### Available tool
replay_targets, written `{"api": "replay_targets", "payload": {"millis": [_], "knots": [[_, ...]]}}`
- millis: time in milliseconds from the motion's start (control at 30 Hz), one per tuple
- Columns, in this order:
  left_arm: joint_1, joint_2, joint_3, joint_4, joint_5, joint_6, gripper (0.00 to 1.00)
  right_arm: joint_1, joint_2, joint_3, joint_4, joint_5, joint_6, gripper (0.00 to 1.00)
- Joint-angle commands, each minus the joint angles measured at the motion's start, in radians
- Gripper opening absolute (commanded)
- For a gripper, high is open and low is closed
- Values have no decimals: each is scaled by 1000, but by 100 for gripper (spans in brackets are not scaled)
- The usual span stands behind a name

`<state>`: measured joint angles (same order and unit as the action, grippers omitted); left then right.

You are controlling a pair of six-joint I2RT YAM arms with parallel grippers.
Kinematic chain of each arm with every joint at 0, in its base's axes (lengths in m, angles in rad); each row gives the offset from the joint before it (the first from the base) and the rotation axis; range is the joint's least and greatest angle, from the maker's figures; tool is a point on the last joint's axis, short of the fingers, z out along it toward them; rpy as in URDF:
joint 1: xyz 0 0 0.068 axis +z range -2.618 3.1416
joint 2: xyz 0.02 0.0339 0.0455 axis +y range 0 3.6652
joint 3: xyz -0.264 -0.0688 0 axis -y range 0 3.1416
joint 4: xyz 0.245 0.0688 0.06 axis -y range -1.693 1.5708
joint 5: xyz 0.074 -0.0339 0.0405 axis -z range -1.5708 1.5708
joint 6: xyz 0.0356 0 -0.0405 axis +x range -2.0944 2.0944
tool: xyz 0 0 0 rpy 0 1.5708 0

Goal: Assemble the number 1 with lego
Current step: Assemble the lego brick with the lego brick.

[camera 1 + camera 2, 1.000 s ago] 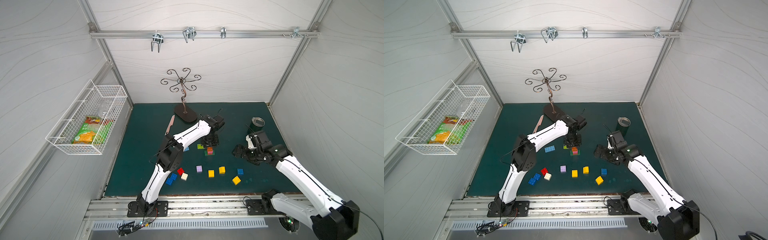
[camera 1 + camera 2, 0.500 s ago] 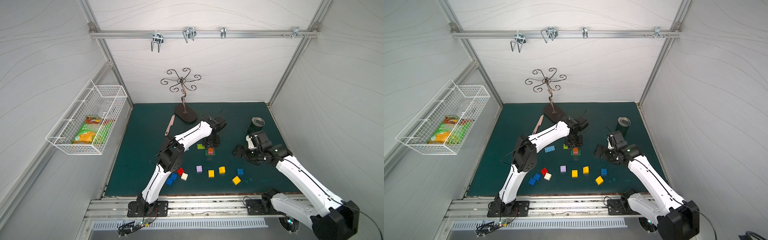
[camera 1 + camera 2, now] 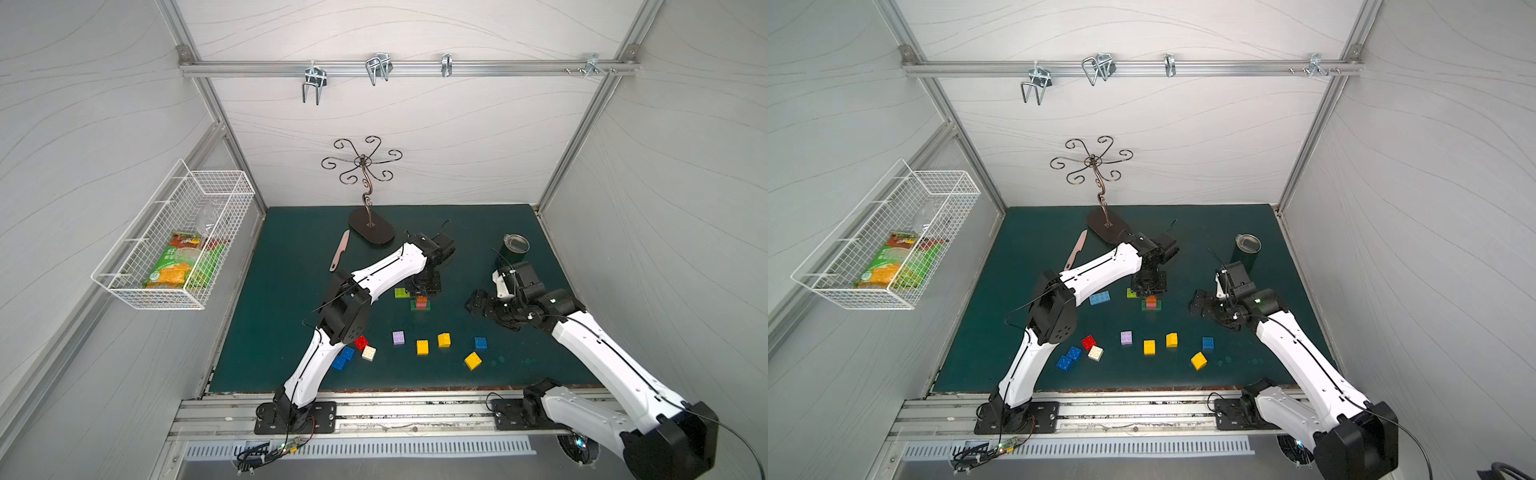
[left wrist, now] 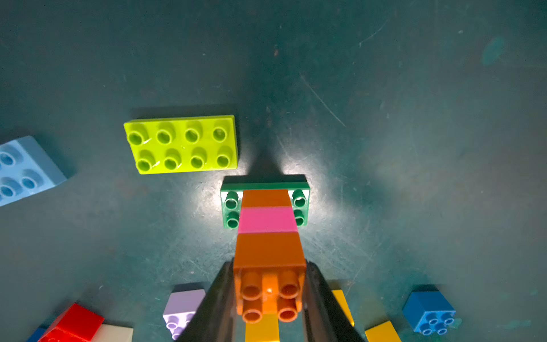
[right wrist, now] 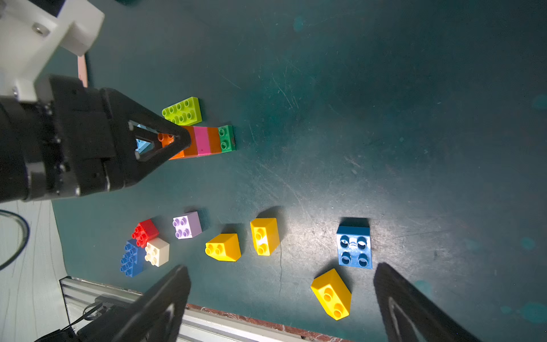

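Mat [image 3: 282,311], scratched teal, between white walls [image 3: 457,145]; left pincer [image 4: 268,281] clamps the orange brick [image 4: 268,251]; right pincer [image 5: 281,268] spread apart.

Enclosure: white panel walls [image 3: 415,124] with faint wavy grain on the back and both sides, framed by aluminium corner posts [image 3: 226,137]. Aluminium crossbar [image 3: 498,67] high on the back wall, with several metal hooks [image 3: 313,83] hanging off it. White wire basket [image 3: 220,187] on the left wall, green-orange snack packet [image 3: 183,266] inside. Surface [image 3: 291,316] is dark teal and matte; scratches [image 4: 322,100] show up close. Scrolled metal stand [image 3: 363,166] upright near the back edge, on an oval base. Front edge: aluminium rail [image 3: 415,411], then a slotted vent strip [image 3: 395,448]. Lighting soft and even, with a brighter patch on the surface in the wrist views.
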<state>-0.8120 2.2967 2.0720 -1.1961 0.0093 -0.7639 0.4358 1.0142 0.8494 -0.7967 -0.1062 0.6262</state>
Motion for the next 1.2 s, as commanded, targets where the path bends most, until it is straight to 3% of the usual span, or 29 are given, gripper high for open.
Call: {"api": "replay_targets", "payload": {"millis": [0,233,367,600,900,1067,1167], "knots": [[-5,147,-67,28,-22,34,0,-8,-9,-3,-28,-3,-20,99],[0,109,-66,32,-27,34,0,-11,-12,9,-39,-7,-32,99],[4,64,-62,39,-35,25,13,-11,-14,24,-55,6,-46,99],[4,-7,-33,43,-21,12,44,-11,-3,49,-93,-4,-85,99],[4,-101,3,44,2,-7,67,2,72,92,-165,-29,-46,99],[8,-166,1,39,-3,-13,77,60,121,112,-167,-4,-5,99],[16,-246,-61,58,-5,-21,89,103,165,125,-159,12,25,98]]}}
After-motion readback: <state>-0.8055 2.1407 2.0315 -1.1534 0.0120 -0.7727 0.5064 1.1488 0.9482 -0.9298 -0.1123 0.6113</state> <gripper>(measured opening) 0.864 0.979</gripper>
